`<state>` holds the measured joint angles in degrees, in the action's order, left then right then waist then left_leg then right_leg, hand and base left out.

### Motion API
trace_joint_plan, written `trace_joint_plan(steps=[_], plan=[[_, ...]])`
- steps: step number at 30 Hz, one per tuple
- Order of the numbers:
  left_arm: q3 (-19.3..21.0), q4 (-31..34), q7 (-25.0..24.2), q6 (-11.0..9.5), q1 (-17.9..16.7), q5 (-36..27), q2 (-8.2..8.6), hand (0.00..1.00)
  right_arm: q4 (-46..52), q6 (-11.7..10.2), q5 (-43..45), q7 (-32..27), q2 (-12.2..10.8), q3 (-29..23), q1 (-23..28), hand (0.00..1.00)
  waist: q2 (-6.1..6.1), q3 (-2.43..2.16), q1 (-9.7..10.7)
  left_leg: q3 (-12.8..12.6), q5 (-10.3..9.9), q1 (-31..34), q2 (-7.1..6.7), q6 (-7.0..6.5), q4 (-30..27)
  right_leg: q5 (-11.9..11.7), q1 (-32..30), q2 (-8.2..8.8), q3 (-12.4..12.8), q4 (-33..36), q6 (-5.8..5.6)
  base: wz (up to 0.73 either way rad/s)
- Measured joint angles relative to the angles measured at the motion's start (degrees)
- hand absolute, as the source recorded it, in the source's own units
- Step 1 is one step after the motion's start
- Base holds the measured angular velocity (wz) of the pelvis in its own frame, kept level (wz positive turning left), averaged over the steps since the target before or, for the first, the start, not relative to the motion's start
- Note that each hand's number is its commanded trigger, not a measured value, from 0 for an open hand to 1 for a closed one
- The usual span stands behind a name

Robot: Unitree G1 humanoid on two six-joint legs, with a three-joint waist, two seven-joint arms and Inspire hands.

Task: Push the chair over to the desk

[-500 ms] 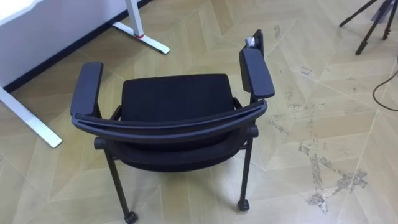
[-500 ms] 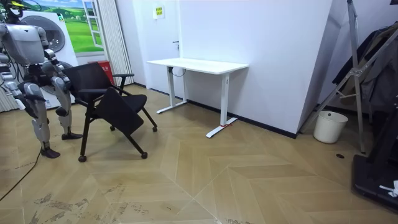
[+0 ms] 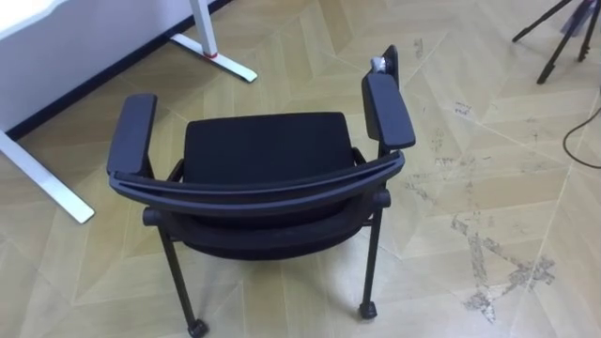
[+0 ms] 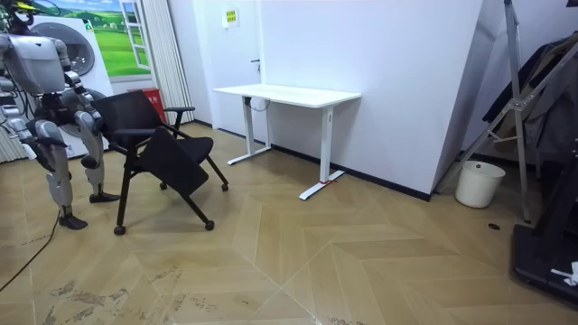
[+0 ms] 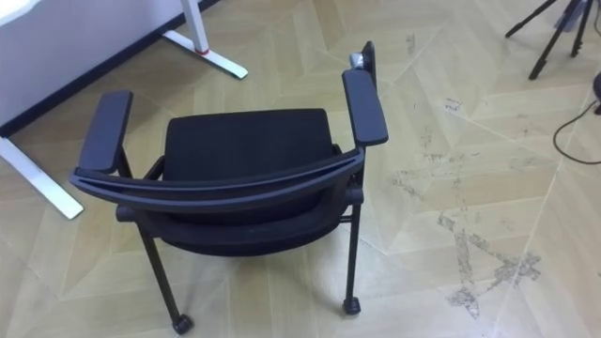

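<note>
Chair sits dead ahead of you with its back toward you. The curved backrest is the nearest part, at 6 o'clock in the eye views. Below it, two rear castors rest on the wood floor.

For the push, I would set both palms on that top rail, evenly either side of centre. Keep the force low and level, so the castors roll and the frame does not tip forward. Start gently, because a light wheeled frame will likely run off if shoved. An uneven push will probably swing it round.

Beyond the rail is the seat, with the left armrest at 9 o'clock and the right armrest at 3 o'clock. The armrests are likely poorer places to press than the rail, being off the centre line.

Farther on, a white desk leg stands at 9 o'clock and the desk foot at 11 o'clock. If the desk is your goal, you will probably need to steer the front slightly left between those legs. At 3 o'clock a cable loops on the floor, and at 1 o'clock a tripod stands well apart, so keep clear of that side.

In the room view the robot stands upright at 9 o'clock, close behind the backrest. Its arms reach down toward the chair back. Its hands are open, but you cannot tell whether they touch the rail.
</note>
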<state>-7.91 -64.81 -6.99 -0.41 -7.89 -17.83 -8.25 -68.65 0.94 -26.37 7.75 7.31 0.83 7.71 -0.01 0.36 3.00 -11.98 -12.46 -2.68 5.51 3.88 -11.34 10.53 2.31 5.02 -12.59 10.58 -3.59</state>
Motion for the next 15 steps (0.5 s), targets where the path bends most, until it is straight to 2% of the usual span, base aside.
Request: trace_joint_plan(steps=[9,15], plan=[[1.12,-0.08,-0.18,0.46,-0.21,-0.08,0.36,0.00,0.10,0.50,1.93,-0.92,-0.35,-2.88,0.01,0.00,-0.09,0.11,0.21,-0.08,0.00,0.11,-0.05,0.00,0.01,0.05,-0.04,0.02,0.32,0.04,-0.06,0.00],[2.56,-0.54,-0.94,0.60,-0.46,-0.49,0.33,0.00,0.10,0.49,1.92,-3.62,-0.32,-4.63,0.21,0.00,0.04,-0.07,0.75,-0.07,0.00,0.12,-0.23,-0.01,0.00,0.12,-0.30,-0.01,1.41,0.05,-0.08,0.00]])
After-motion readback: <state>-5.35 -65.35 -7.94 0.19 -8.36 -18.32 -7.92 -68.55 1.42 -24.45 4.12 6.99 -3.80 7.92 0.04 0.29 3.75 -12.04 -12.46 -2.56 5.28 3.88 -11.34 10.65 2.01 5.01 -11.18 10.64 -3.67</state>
